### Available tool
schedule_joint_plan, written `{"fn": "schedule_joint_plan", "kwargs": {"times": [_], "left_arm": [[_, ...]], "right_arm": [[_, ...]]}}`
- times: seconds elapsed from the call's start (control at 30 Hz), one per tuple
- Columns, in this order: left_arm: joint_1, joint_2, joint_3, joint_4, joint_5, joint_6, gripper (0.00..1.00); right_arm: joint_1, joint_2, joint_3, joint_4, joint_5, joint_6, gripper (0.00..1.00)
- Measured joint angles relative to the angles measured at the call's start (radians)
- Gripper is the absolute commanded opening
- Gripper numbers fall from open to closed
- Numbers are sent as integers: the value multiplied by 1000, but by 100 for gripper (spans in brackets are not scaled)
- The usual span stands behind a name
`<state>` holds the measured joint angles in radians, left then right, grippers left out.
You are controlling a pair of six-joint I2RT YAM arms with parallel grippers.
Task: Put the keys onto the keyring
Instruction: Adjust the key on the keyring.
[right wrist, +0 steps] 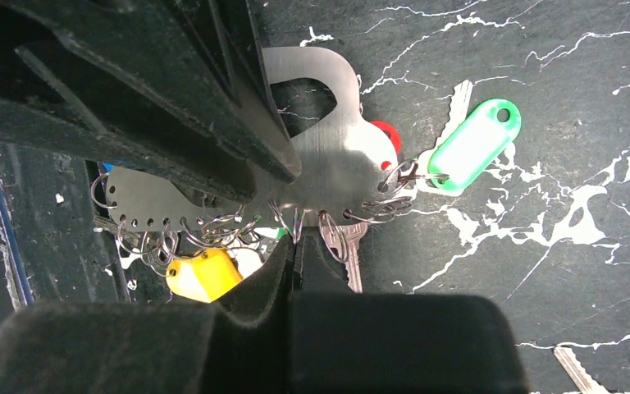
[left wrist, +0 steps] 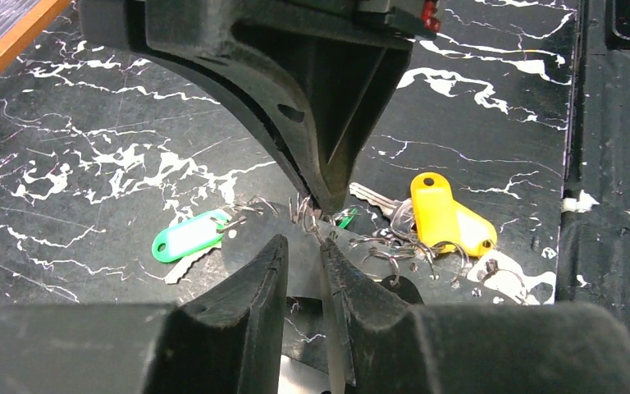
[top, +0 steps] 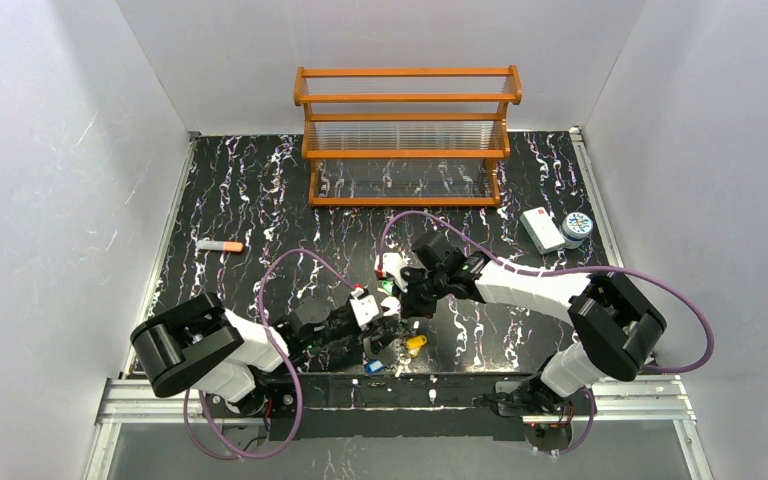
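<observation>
One orange-tipped grey stick point(top: 220, 245) lies alone at the far left of the black marbled bench point(top: 260, 190). Next comes the left gripper point(left wrist: 303, 250), low near the bench's front edge. Its fingers point(left wrist: 254, 287) stand a narrow gap apart and the keyring point(right wrist: 336, 164) runs into that gap; whether they clamp it I cannot tell. The keyring is a flat silver plate with a row of holes along one edge, hung with small wire rings. It sits between the two grippers at the front middle of the bench. The keys point(left wrist: 447, 217) crowd round it. In the left wrist view the green tag point(left wrist: 190, 236) lies just left of the plate, its ring among the plate's rings, and the yellow tag lies to the right. A red tag point(right wrist: 387, 133) peeps from behind the plate, and a blue tag point(top: 374, 367) lies nearest the front edge. The right gripper point(right wrist: 295, 242) meets the plate's holed edge, fingers pressed together on it among the rings. Far right, a white box point(top: 541, 228) lies just beside a round tin point(top: 578, 226).
</observation>
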<state>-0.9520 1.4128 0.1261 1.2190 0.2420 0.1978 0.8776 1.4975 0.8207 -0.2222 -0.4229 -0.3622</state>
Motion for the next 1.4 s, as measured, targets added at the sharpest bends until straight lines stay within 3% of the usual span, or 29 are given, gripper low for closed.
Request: {"fn": "schedule_joint_plan", "kwargs": {"times": [0.27, 0.5, 0.77, 1.4], "left_arm": [[0, 39, 4, 3, -13, 0, 18], [-2, 82, 21, 5, 31, -3, 5], [-7, 91, 28, 7, 66, -8, 14], [-19, 164, 53, 59, 79, -19, 15]], "right_arm": [[8, 0, 0, 0, 1, 0, 1], [9, 0, 0, -13, 9, -1, 1], [10, 0, 0, -13, 9, -1, 1], [13, -1, -13, -8, 12, 0, 1]]}}
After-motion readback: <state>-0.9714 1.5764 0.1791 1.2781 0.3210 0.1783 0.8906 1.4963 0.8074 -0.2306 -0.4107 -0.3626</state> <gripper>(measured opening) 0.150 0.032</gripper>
